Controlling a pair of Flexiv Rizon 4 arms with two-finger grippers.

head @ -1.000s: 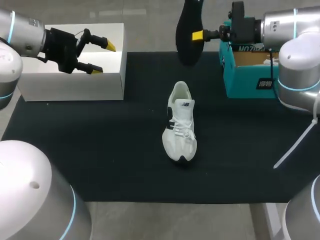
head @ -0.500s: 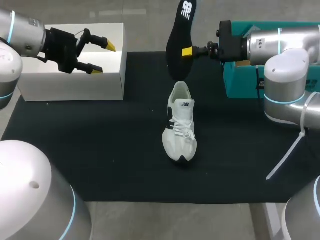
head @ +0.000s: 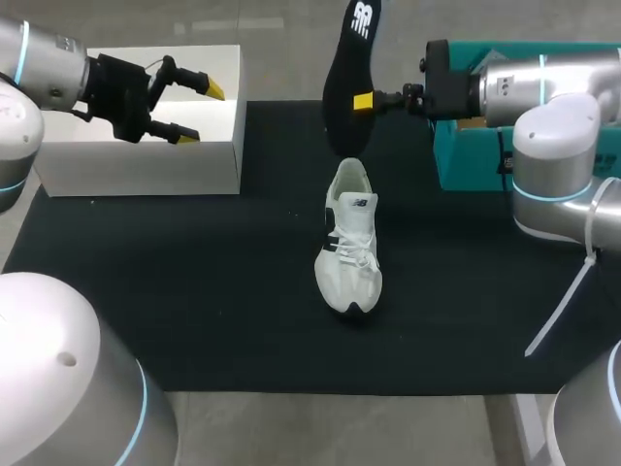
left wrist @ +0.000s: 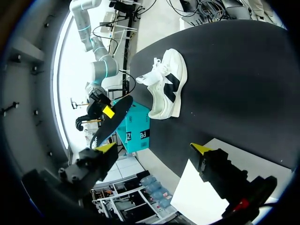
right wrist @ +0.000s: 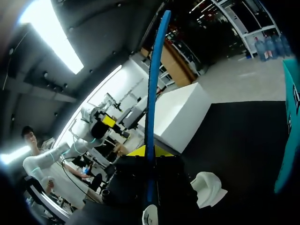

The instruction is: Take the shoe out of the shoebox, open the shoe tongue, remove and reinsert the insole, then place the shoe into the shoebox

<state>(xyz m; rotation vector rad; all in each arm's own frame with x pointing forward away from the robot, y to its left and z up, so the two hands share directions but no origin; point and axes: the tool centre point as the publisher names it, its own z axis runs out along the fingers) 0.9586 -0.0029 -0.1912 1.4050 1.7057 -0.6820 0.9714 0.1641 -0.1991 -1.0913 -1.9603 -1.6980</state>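
The white shoe [head: 349, 238] lies on the black mat [head: 194, 291], toe toward the near edge. My right gripper [head: 364, 101] is shut on the black insole [head: 349, 78] and holds it upright in the air just beyond the shoe's heel. In the right wrist view the insole [right wrist: 152, 89] shows edge-on between the fingers of the right gripper [right wrist: 149, 152], with the shoe's heel [right wrist: 206, 187] below. My left gripper [head: 192, 112] hangs open and empty over the white box [head: 146, 165]. In the left wrist view, ahead of the left gripper [left wrist: 154, 148], lie the shoe [left wrist: 166, 84] and the insole [left wrist: 112, 119].
The teal shoebox [head: 461, 160] stands at the mat's far right, partly hidden by my right arm; it shows behind the insole as shoebox [left wrist: 138, 131]. The white box fills the far left corner. A white cable tie [head: 563, 311] hangs from my right arm.
My right arm has swung left, carrying the insole from beside the teal shoebox to a spot beyond the shoe's heel. It is moving now. The left arm has not moved.
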